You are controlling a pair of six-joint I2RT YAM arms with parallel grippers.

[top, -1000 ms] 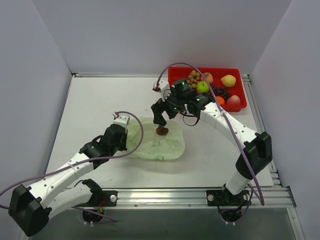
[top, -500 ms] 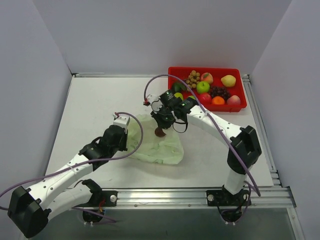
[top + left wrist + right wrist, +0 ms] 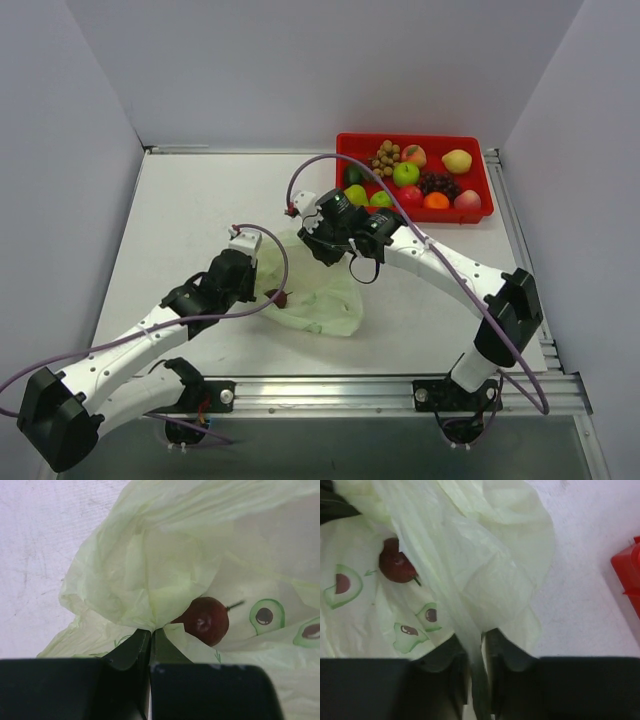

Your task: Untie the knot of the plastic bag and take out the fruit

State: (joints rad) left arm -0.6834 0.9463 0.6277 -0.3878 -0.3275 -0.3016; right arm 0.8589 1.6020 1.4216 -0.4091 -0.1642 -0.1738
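Observation:
The pale green plastic bag (image 3: 325,300) lies crumpled on the table between both arms, with avocado print on its film (image 3: 427,615). My left gripper (image 3: 262,290) is shut on the bag's left edge (image 3: 151,632). My right gripper (image 3: 318,246) is shut on a fold of the bag's far edge (image 3: 475,640) and holds it up. One dark red-brown fruit (image 3: 281,297) with a short stem lies on the bag close to the left fingers (image 3: 204,620) (image 3: 395,566). The knot is out of view.
A red tray (image 3: 410,138) stands at the back right, holding a tan longan cluster (image 3: 387,155), a green apple (image 3: 405,174), a yellow fruit (image 3: 457,160), dark grapes (image 3: 438,183) and several other pieces. Bare table lies to the left and front.
The right gripper, open above the brown fruit a second ago, has closed on the bag's film. The fruit has shifted left towards the left gripper. The left arm holds still.

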